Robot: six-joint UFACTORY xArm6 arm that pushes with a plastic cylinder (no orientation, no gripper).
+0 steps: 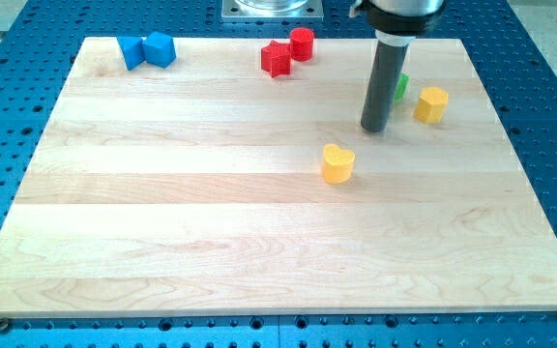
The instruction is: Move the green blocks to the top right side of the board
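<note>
at the upper left of the frame two blue blocks (146, 50) sit touching each other near the top edge of the bench (211, 222), one slanted and slab-like, the other closer to a cube. the bench top is pale wood in long horizontal planks with a smooth, matt grain, lying on a blue perforated plate (27, 29).

moving right, in the upper middle, a red star block (276, 59) and a red cylinder (302, 43) stand just beside each other, probably touching. lower, around the centre, a yellow heart block (337, 163) sits alone, well apart from the rest.

right of centre the dark rod comes down from the top of the frame, and my tip (373, 129) rests on the wood. there is no hand on this arm, only the plain rod, so nothing opens or closes. only one green block (401, 85) shows, a sliver peeking out from behind the rod's right side in the upper right of the frame; its shape cannot be made out, and no second green block is visible.

the turning point: the green block lies up and slightly right of my tip, just beyond the rod, so a push toward the upper right looks feasible. a yellow block (431, 104), blunt and many-sided, stands just right of the green one and may get caught up in it.
</note>
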